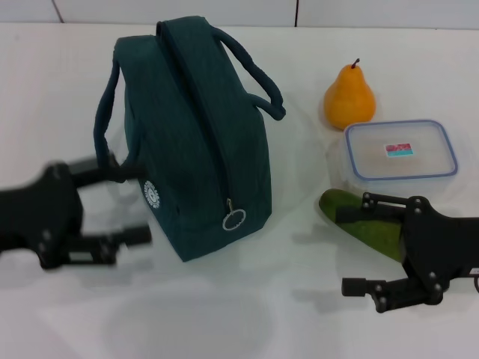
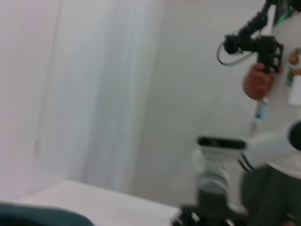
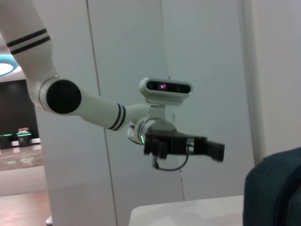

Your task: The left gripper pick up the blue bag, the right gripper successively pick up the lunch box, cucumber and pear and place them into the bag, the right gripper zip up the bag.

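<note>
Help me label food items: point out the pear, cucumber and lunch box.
pear (image 1: 349, 99), head view, middle of its body.
cucumber (image 1: 358, 221), head view, exposed green middle.
lunch box (image 1: 400, 149), head view, lid centre.

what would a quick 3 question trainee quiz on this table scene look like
1. True or false: the blue bag is zipped shut.
2. Which item lies partly under the right claw? A pear B cucumber C lunch box
3. What stands just behind the lunch box?

Key:
1. True; the ring pull sits at the zipper's near end.
2. B, the cucumber.
3. The pear.
</note>
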